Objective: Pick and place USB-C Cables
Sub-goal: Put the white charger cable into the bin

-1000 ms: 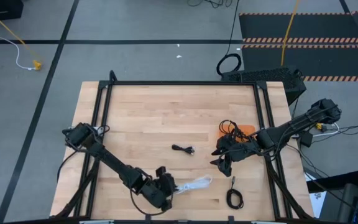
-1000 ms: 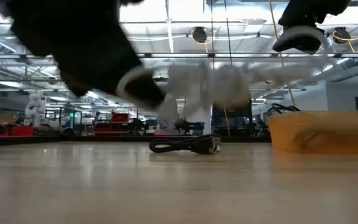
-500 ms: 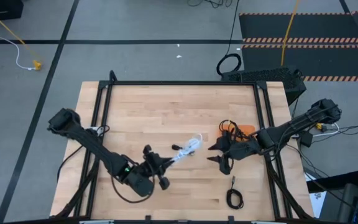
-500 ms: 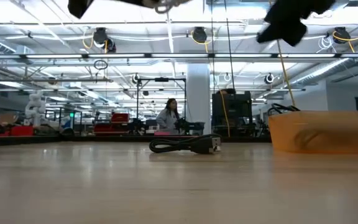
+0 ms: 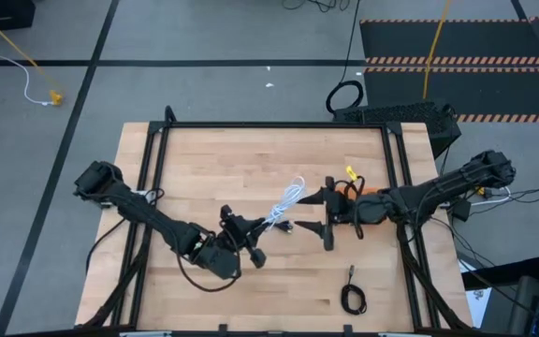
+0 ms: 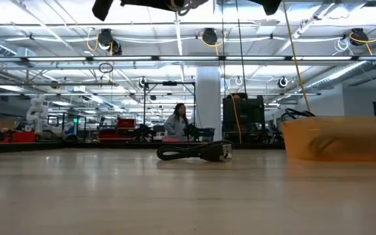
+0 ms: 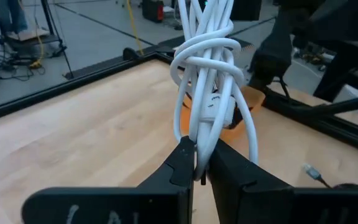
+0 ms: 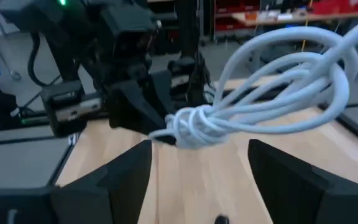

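My left gripper (image 5: 262,227) is above the table's middle, shut on the white USB-C cable (image 5: 285,200), a knotted coil that rises beyond the fingers (image 7: 207,62). My right gripper (image 5: 326,219) is open just right of it, next to the orange tray (image 5: 371,195), and faces the coil (image 8: 266,99) without touching it. A black cable (image 5: 284,227) lies flat on the wood below the white one (image 6: 194,152). Another black cable (image 5: 352,296) lies near the table's near edge. More black cables (image 5: 342,192) sit in the tray. My left gripper pinches the white cable's lower end (image 7: 199,155) between its two fingers, with several strands in the hold. The fingers point nearly level toward the table's far right. The coil is lifted clear of the table and stands out beyond the fingertips toward the right gripper.
A black frame (image 5: 269,124) runs around the tabletop. The tray's orange wall (image 6: 338,138) stands at the right in the low view. Bare wood lies toward the far edge and the near left. A person (image 6: 176,121) is far back in the room.
My left gripper has carried the white cable up off the wood by the near edge and toward the far edge, to the table's middle, turning as it went. The cable now hangs clear in the air. My right gripper has moved a little toward the left, toward the cable.
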Robot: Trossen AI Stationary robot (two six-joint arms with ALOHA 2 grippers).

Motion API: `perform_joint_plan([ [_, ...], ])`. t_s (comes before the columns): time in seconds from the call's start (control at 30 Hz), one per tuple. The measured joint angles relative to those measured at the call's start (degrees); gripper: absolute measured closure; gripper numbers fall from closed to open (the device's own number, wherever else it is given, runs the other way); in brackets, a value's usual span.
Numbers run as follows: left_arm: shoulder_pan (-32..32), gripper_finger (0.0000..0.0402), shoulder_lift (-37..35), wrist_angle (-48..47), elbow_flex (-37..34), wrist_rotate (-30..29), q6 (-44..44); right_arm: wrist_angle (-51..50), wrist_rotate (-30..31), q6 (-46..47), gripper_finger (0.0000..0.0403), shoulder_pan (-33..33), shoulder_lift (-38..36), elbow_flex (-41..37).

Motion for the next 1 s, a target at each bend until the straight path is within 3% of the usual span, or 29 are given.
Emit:
perform_joint_plan([
  [0.67, -0.6, 0.0367, 0.1, 8.2, 0.0, 0.6, 9.7, 12.3, 0.1, -0.5, 0.0137, -2.8, 0.0, 0.0],
  [0.83, -0.6, 0.0367, 0.1, 11.7, 0.0, 1.1, 14.3, 11.6, 0.0, -0.5, 0.0175, -2.8, 0.0, 0.0],
  [1.0, -0.3, 0.0366, 0.1, 16.2, 0.0, 3.2, 19.3, 12.1, -0.2, -0.5, 0.0252, -2.8, 0.0, 0.0],
])
